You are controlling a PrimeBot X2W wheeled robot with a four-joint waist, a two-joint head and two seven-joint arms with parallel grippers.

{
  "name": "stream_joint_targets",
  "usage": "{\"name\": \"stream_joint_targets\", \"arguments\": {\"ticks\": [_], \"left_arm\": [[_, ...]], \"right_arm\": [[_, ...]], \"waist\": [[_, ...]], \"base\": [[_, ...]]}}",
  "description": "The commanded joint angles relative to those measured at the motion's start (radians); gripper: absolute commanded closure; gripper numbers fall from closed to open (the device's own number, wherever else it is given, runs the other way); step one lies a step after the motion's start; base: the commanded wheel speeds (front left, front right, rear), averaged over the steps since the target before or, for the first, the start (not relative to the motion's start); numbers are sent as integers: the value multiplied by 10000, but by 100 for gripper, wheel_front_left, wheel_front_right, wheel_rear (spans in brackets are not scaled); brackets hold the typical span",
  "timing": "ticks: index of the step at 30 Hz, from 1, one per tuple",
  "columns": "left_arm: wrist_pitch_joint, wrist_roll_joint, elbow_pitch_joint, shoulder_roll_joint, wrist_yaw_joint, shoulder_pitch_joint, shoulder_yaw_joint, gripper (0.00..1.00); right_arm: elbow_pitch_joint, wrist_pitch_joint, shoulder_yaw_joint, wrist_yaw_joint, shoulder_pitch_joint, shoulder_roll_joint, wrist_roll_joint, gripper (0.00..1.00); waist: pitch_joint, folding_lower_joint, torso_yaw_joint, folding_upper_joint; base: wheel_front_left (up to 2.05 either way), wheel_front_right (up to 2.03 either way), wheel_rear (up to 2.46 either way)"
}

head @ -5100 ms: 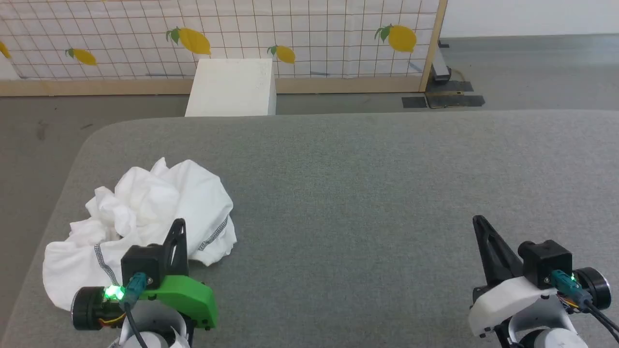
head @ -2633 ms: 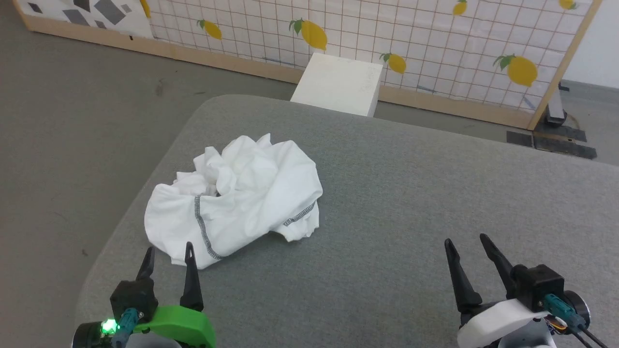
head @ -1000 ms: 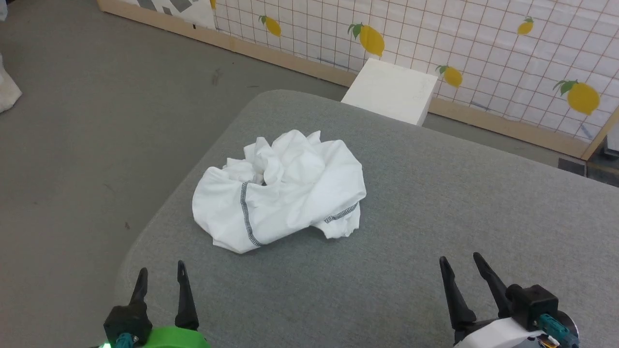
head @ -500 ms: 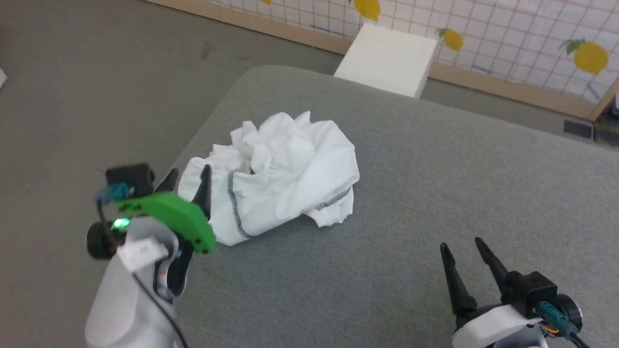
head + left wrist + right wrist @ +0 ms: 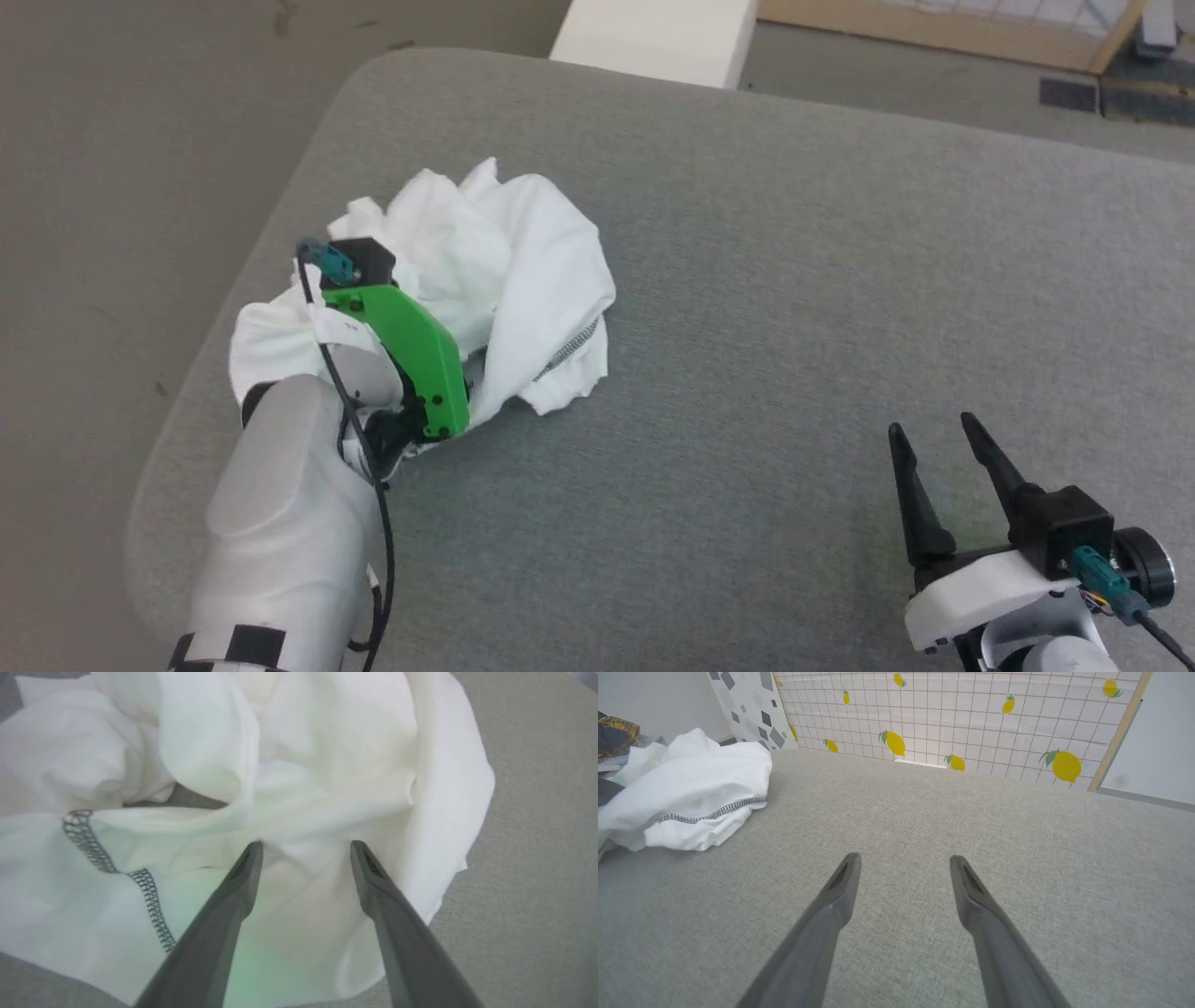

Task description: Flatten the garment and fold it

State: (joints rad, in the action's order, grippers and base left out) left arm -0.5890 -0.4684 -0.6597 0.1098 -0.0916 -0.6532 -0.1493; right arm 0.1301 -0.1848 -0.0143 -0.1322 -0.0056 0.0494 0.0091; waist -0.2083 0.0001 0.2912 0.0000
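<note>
The garment (image 5: 523, 243) lies crumpled in a white heap near the left edge of the grey padded table (image 5: 794, 280). My left arm reaches over it; its green wrist housing (image 5: 411, 350) covers the heap's near side and hides the fingers there. In the left wrist view my left gripper (image 5: 306, 847) is open, with both tips at the fabric of the garment (image 5: 327, 765) and a dark zigzag seam (image 5: 93, 844) to their left. My right gripper (image 5: 931, 427) stands open at the lower right, far from the heap. Only bare table lies between the fingers of the right gripper (image 5: 904, 859), with the garment (image 5: 691, 784) off to its left.
A rigid white box (image 5: 653, 37) stands on the floor just past the table's far edge. The table's rounded left edge (image 5: 233, 280) runs close beside the heap. A lemon-print screen (image 5: 971, 718) stands beyond the table, and other clothes (image 5: 612, 732) are piled at the far left.
My left arm has come down over the garment, its fingers now pointing down onto the fabric. The head camera has tilted down. The right gripper has moved lower and opened.
</note>
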Motion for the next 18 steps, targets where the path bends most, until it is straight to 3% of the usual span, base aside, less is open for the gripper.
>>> {"name": "stream_joint_targets", "arguments": {"ticks": [1, 7, 8, 15, 18], "left_arm": [[-78, 21, -290, -22, 30, -114, -75, 0], [-212, 150, -1347, -54, 226, 179, -322, 0], [1, 220, -1413, -6, 310, 204, -323, 100], [2005, 490, -1260, 308, 502, -172, -148, 100], [2826, 528, -902, 365, 273, -693, -161, 100]], "right_arm": [[-93, 23, -42, 15, -180, 8, -51, 0], [-148, 28, -103, 15, -199, 8, -63, 0], [-132, 24, -101, 15, -200, 8, -45, 0], [153, -55, 8, 15, -88, 8, 188, 0], [363, -132, 122, 15, -77, 8, 318, 0]], "waist": [[-538, -1, -564, 0], [-627, -1, -754, 0], [-604, -1, -772, 0], [-154, -1, -740, 0], [173, -1, -784, 0]], "base": [[0, 0, 0], [0, 0, 0], [0, 0, 0], [0, 0, 0], [0, 0, 0]]}}
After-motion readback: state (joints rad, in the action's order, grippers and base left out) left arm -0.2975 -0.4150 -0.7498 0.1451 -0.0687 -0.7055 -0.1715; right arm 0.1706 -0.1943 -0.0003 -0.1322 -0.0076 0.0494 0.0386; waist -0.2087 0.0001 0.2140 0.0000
